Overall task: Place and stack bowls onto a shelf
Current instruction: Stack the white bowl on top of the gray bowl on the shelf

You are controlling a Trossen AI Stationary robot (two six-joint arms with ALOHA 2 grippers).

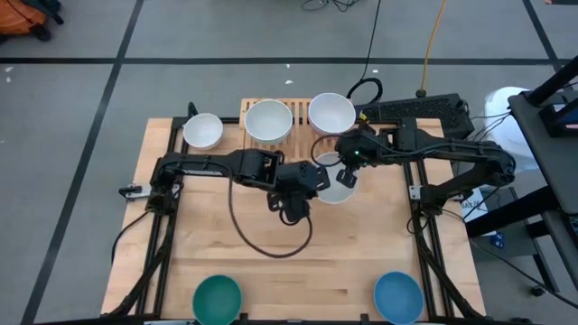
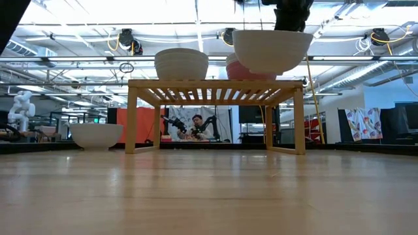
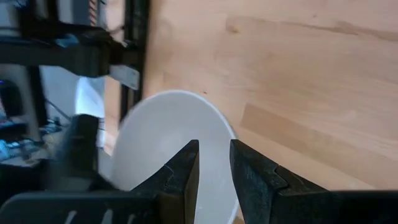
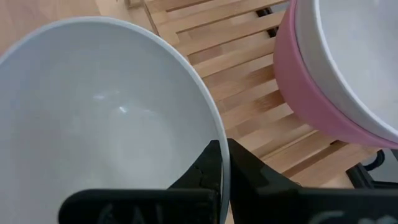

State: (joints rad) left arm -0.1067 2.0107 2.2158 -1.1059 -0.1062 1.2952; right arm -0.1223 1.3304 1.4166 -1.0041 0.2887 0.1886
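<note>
A white bowl [image 1: 336, 191] hangs in the air in front of the wooden shelf [image 1: 298, 135], with its bottom above the shelf top in the low view [image 2: 272, 49]. My right gripper [image 4: 222, 146] is shut on its rim. My left gripper [image 3: 214, 146] is open by a narrow gap, over the bowl's [image 3: 168, 143] edge on the left arm's side. On the shelf rest a white bowl [image 1: 268, 120] and a pink bowl [image 4: 311, 93] with a white bowl [image 1: 331, 113] nested in it. Another white bowl [image 1: 203, 131] sits on the table left of the shelf. My right gripper pinches the lifted bowl's rim [image 4: 214, 124], one finger inside the bowl and one outside. It comes from above, pointing down [image 2: 290, 16]. The bowl is clear of the table and the shelf and stays nearly upright. My left gripper: I cannot tell whether its fingers [image 3: 186, 168] touch the bowl.
A teal bowl [image 1: 218, 298] and a blue bowl [image 1: 398, 296] stand at the table's near edge. The light wood table [image 1: 361, 253] shows bare between them and the arms. A black cable [image 1: 262, 239] loops below the left arm. A person shows in the room beyond [image 2: 196, 125].
</note>
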